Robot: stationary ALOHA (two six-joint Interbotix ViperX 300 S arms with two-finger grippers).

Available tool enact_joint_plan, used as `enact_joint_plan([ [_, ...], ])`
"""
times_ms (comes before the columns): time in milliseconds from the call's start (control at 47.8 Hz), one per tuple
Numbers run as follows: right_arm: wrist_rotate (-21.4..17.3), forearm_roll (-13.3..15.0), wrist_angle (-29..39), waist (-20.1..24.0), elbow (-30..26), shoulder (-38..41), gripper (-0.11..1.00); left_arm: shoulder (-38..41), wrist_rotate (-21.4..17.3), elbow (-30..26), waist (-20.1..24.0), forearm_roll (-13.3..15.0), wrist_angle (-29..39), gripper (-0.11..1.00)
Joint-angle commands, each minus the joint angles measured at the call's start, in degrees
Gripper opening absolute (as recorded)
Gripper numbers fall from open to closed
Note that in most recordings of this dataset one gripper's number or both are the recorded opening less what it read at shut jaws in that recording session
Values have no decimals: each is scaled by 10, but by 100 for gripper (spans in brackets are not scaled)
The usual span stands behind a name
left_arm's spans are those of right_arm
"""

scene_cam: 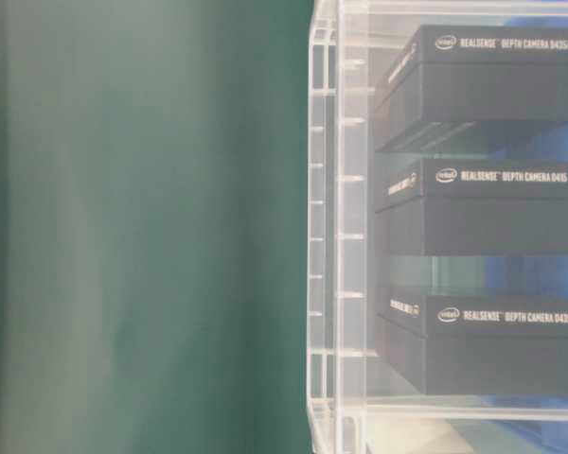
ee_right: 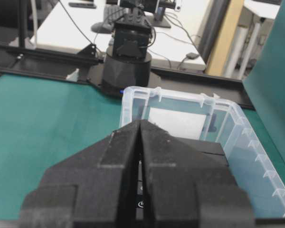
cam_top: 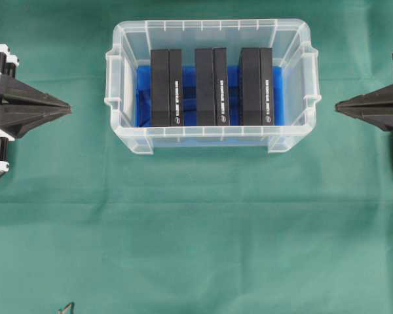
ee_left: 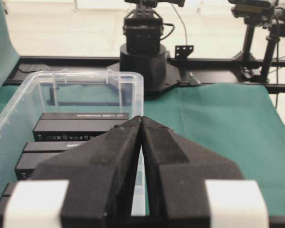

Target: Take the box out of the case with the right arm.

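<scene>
The case (cam_top: 209, 26), a clear tub with a blue bottom, stands at the back middle of the green cloth. Three black boxes stand on edge inside it, side by side: left (cam_top: 166, 88), middle (cam_top: 211, 87), right (cam_top: 256, 86). My right gripper (cam_top: 337, 106) is shut and empty, its tip pointing at the case's right wall a short gap away. The left gripper (cam_top: 69, 106) is shut too, off the case's left side. In the right wrist view the right gripper (ee_right: 140, 122) faces the case (ee_right: 256, 142). In the left wrist view the left gripper (ee_left: 141, 118) sits before the case (ee_left: 133, 90).
Green cloth (cam_top: 196, 229) covers the table in front of the case. A small dark object (cam_top: 67, 307) lies at the front edge. The opposite arm's base (ee_left: 142, 52) stands beyond the case, with camera stands (ee_left: 256, 38) behind it.
</scene>
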State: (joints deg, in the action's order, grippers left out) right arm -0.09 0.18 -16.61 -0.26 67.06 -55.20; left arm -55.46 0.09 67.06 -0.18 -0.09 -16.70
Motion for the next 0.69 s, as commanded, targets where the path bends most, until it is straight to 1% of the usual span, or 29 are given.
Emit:
enact_joint_plan([
  [0,0,-3,0,1,-10,7,0,5,0,-16,5,-14,24,2],
  [84,-2,-3,24,1,-18,12,0,3,-1,-22,6,-15,53,2],
  [146,-4,-3,56,0,-29,16,0,0,-1,-25,8,-15,70,2],
  [293,-4,-3,105,1,-53,17,0,-11,1,-32,11,-15,83,2],
  [397,-6,-3,132,1,-93,16,0,-22,5,-47,11,-15,92,2],
  [523,-13,-3,182,0,-149,18,0,-28,10,-109,10,-15,146,2],
  [669,-14,-3,262,-1,-228,29,0,-18,9,-198,10,-15,262,2],
])
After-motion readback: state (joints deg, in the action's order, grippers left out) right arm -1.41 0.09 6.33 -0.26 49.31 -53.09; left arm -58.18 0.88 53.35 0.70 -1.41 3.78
